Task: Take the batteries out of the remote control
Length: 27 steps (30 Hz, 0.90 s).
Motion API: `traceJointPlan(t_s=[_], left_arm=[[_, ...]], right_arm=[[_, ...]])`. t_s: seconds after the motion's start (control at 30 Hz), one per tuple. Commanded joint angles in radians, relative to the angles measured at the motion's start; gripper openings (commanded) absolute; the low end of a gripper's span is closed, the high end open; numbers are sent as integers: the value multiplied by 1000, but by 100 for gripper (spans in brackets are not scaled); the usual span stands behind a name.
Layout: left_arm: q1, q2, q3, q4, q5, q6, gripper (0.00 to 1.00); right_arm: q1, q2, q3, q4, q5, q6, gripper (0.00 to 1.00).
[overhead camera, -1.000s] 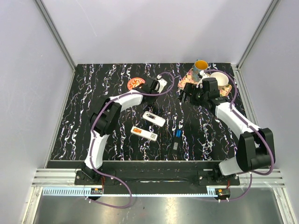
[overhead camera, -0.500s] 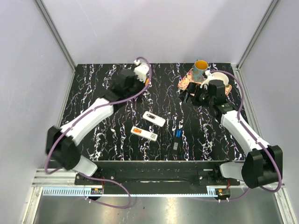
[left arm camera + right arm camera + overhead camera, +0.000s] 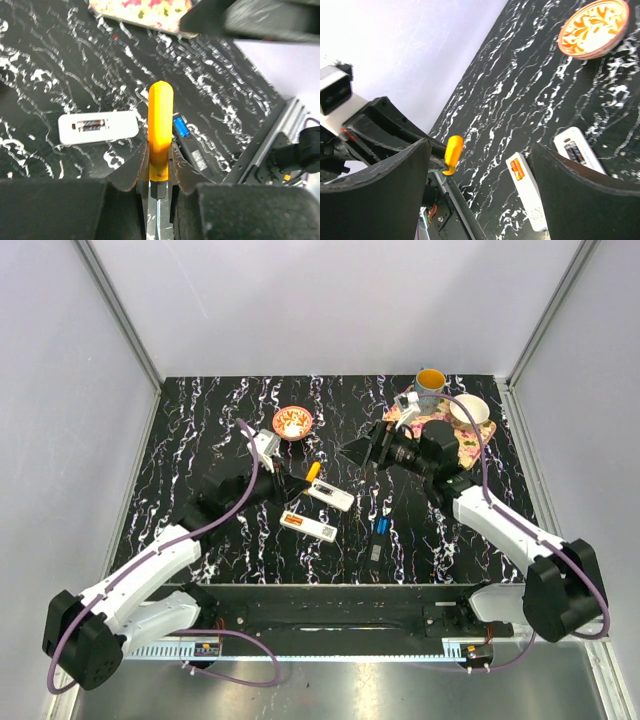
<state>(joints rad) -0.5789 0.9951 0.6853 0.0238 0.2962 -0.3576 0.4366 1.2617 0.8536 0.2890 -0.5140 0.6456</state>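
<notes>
Left claw (image 3: 160, 170) clamping orange-handled screwdriver (image 3: 160, 115); right claw (image 3: 365, 447) gaping wide, holding nothing. Right wrist view showing orange label on near remote (image 3: 530, 195), mid-worktop (image 3: 200, 430). Left wrist view catching only other remote (image 3: 97, 128), compartment contents blurring.

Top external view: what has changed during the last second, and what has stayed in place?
The left hand moved from the far side back toward the middle, and it now grips an orange-handled tool beside the farther remote. The right hand moved left, away from the mug, jaws open. That remote, the nearer remote, the small dish and the mug stayed in place.
</notes>
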Motion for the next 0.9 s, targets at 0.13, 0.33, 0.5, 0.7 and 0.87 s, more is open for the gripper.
traceJointPlan(t_s=[0.13, 0.33, 0.5, 0.7, 0.87], left_arm=[[4, -84, 13, 162, 101, -60, 0], [4, -78, 19, 176, 113, -61, 0], [4, -73, 33, 160, 94, -61, 0], [2, -84, 20, 136, -2, -52, 0], [4, -17, 16, 125, -23, -49, 0]], right_arm=[[117, 125, 48, 228, -61, 126, 84], [175, 168, 58, 320, -74, 175, 73], [194, 197, 58, 404, -104, 219, 68], [194, 159, 42, 309, -9, 148, 69], [192, 153, 71, 99, 121, 20, 71]])
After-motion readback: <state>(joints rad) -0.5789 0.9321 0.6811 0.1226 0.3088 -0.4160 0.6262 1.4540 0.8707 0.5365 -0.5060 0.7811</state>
